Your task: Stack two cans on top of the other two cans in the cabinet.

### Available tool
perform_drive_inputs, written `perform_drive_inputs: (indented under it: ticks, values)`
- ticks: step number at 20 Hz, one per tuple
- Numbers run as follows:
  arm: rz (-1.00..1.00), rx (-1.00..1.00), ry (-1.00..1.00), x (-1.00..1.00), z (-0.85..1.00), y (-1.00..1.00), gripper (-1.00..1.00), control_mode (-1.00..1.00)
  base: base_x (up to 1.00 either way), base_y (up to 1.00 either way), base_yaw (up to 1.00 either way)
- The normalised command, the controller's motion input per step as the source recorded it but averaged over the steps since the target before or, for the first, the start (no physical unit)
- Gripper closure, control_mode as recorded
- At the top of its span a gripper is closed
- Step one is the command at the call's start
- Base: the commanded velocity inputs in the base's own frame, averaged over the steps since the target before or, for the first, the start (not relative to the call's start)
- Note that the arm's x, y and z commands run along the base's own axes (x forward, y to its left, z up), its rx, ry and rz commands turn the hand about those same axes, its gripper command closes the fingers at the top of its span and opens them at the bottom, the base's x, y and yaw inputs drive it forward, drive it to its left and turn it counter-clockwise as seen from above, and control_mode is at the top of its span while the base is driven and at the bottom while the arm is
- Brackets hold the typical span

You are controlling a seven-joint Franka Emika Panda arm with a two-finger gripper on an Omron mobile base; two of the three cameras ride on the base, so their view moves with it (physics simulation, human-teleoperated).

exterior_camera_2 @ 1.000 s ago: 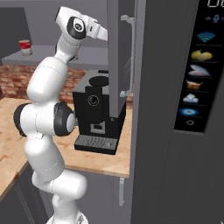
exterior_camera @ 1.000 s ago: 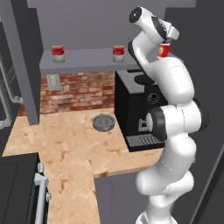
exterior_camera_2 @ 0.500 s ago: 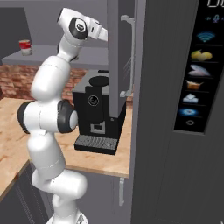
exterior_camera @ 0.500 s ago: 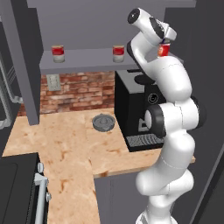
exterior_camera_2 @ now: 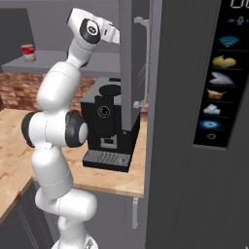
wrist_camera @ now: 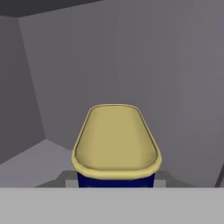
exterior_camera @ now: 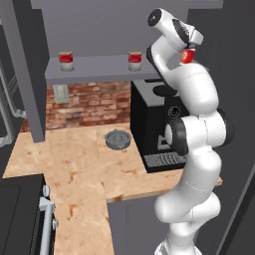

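No legible labels. Dark-blue can, yellow top, sits low-centre in hand view, at gripper; jaw state can't tell. Three red-and-white cans on cabinet shelf.

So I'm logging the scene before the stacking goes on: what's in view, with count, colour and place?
red cans: three, red and white, apart on the cabinet shelf; second at
blue can: one, dark blue with yellow top, close before the hand camera
cabinet: one, grey, above the counter
coffee machine: one, black, on the counter
round object: one, grey, on the counter
counter: one, tan
brick wall: one, red-brown, under the shelf
arm: one, white, reaching up to the cabinet
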Motion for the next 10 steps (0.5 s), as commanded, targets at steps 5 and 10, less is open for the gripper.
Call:
perform_drive_inputs:
  ticks: [5,10]
  values:
    - [0.00,0.00,0.00,0.04,0.00,-0.04,1.00,-1.00,0.00,0.00,0.00]
    - [0.00,0.00,0.00,0.02,0.00,0.00,1.00,-1.00,0.00,0.00,0.00]
